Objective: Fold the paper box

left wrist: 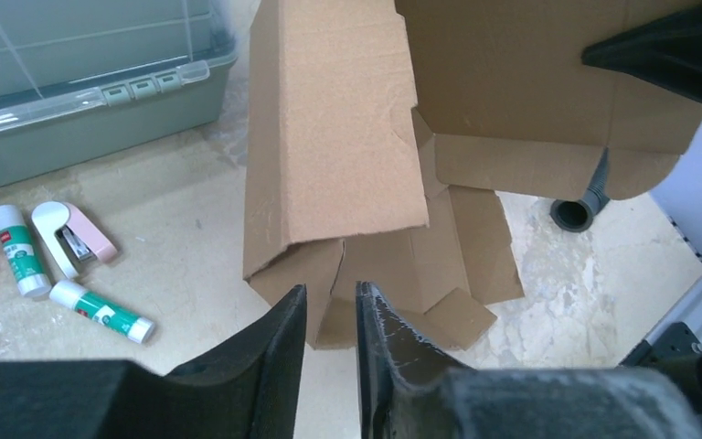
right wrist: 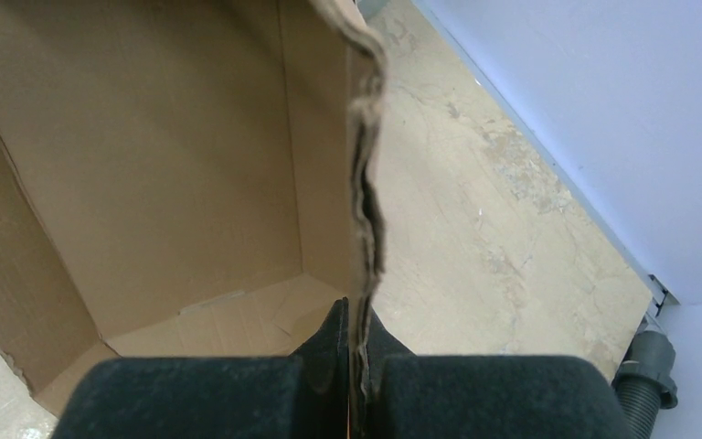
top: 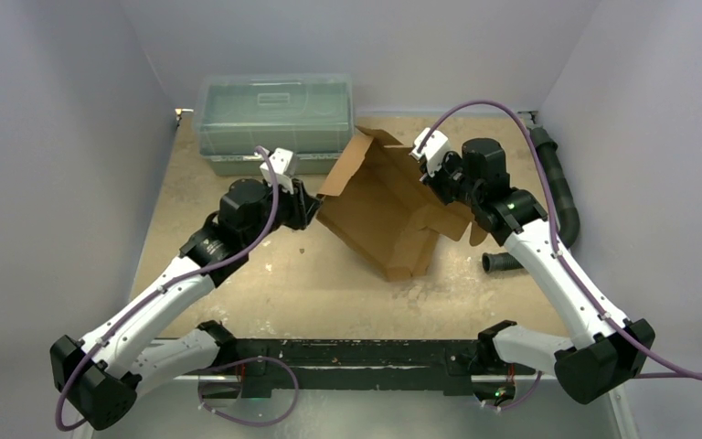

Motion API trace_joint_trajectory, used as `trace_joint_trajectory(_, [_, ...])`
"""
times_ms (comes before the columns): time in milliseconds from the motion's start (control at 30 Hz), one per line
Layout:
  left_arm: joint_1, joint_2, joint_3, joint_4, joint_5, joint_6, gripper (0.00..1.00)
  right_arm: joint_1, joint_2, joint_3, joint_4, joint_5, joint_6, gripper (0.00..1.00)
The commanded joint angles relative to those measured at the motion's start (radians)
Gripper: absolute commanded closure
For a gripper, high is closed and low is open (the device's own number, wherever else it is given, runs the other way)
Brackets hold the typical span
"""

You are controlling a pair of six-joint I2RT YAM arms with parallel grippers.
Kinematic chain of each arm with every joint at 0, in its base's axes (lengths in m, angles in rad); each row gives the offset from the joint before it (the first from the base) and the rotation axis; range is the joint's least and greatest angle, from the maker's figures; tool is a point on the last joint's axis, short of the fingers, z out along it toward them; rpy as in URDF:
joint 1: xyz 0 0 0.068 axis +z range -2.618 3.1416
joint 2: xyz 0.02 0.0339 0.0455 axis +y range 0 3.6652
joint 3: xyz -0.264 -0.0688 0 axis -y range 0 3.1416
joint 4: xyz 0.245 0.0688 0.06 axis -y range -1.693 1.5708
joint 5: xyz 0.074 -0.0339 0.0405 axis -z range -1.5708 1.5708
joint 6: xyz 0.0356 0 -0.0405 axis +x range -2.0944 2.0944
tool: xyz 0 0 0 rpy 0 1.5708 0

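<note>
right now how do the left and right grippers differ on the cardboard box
The right gripper is shut on an edge of the box; the left gripper has its fingers slightly parted at a flap corner. The right gripper is at the box's right side, the left gripper at its left. Both have black fingers.

Paper box (top: pixel 384 206) is showing matt brown corrugated cardbd w/ rough edges; bin (top: pixel 274 114) is looking clear greenish plastic, glossy; table (top: pixel 329 293) is showing pale, scuffed matt top; hose (top: pixel 567 197) is looking ribbed blk plastic.
</note>
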Motion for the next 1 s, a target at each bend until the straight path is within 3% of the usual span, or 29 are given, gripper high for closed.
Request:
trace_joint_trajectory(0, [0.012,-0.042,0.011,-0.041,0.036,-0.003,0.68,-0.005,-0.018,-0.001,0.053,0.0,0.005,1.0])
trace_joint_trajectory(100, [0.044,-0.035,0.032,-0.045,0.06,0.011,0.51,-0.006,-0.019,0.001,0.052,-0.016,-0.005,1.0])
trace_joint_trajectory(167, [0.098,-0.01,0.051,-0.026,0.147,-0.008,0.45,-0.005,-0.019,0.003,0.048,-0.023,-0.011,1.0])
trace_joint_trajectory(300, [0.224,0.065,0.06,0.111,0.368,-0.125,0.41,0.001,-0.017,0.011,0.034,-0.035,-0.037,1.0])
trace_joint_trajectory(567, [0.249,0.203,0.125,0.159,0.445,-0.118,0.29,0.05,0.016,0.06,0.006,0.004,-0.082,1.0])
trace_joint_trajectory(967, [0.269,0.304,0.083,0.14,0.456,-0.049,0.27,0.088,0.072,0.148,-0.039,0.031,-0.139,1.0])
